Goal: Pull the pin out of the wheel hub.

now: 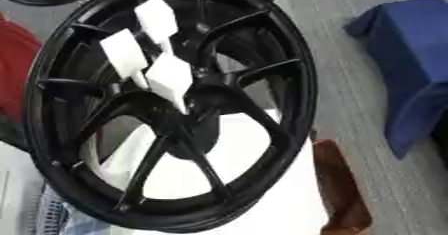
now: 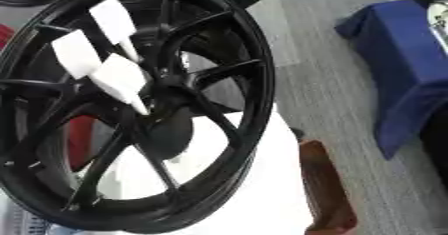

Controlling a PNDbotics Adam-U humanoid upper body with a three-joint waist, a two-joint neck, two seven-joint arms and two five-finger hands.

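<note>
Three white pins stood in the black wheel (image 1: 262,39), their thin stems set close together near the hub (image 1: 208,101) and their flat, oblong heads fanned up and to the left. The top pin (image 1: 157,16) reached highest, toward the upper rim. The left pin (image 1: 122,54) lay just below and beside it. The near pin (image 1: 171,76) sat lowest, with its narrow end coming down right at the hub. The heads looked close to one another, but whether they touched could not be told. All three were still seated in the wheel.

Neither hand showed in either view, so whether the fingers were spread, pressed together or pinching anything could not be told, and places are given here by the wheel.

The wheel lay face up, slightly tilted, and filled most of the left and middle of both views. Its thin spokes ran from the hub to a glossy rim. Through the lower gaps between the spokes a white counter (image 1: 236,149) showed behind and beneath it. A brown object (image 1: 343,189) lay just to the right of the wheel's lower rim, on a grey floor (image 1: 350,89). Farther right, well apart from the wheel, was a blue cover (image 1: 411,64) draped over something. A red shape (image 1: 12,64) showed past the wheel's left rim.
</note>
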